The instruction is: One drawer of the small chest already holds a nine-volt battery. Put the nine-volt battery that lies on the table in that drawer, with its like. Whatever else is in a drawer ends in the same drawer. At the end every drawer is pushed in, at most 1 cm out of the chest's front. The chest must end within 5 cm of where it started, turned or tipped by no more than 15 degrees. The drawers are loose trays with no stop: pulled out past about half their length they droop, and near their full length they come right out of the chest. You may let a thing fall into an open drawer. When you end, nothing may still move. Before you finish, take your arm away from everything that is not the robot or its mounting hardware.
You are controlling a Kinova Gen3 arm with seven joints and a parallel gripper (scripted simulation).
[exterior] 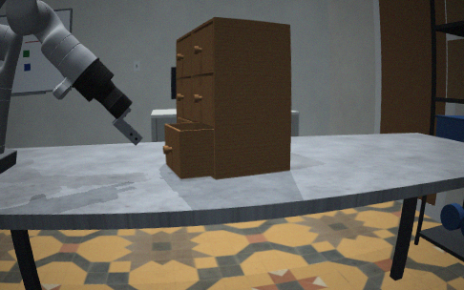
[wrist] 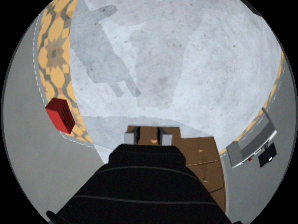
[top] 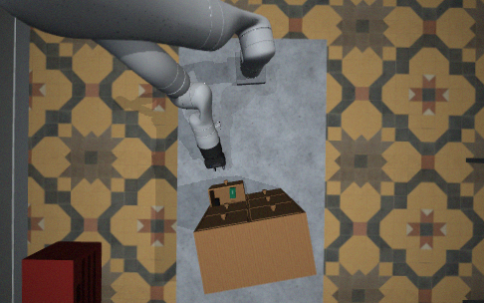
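The small chest point(exterior: 248, 95) stands on the grey worktop point(exterior: 334, 167); it is plain brown wood, two columns of three drawers, each with a small round pale knob; from above it sits toward six o'clock on the worktop, its front facing twelve o'clock. The bottom drawer point(exterior: 188, 148) on the arm's side is pulled partway out, the other five sit flush; in the top view its open tray point(top: 228, 193) shows a small green item point(top: 232, 191) near the middle and a dark block point(top: 215, 200) at about eight o'clock of it; whether either is a nine-volt battery is too small to tell. No battery can be made out lying on the worktop in any view.

The gripper point(exterior: 128, 130) hangs above the worktop at about twelve o'clock of the open drawer, well short of its knob, tilted down toward the chest; its fingers stand part-open with nothing between them; the wrist view shows them just past the dark gripper body, with the chest's front behind them.

A red box point(top: 60, 271) stands on the patterned floor at eight o'clock.
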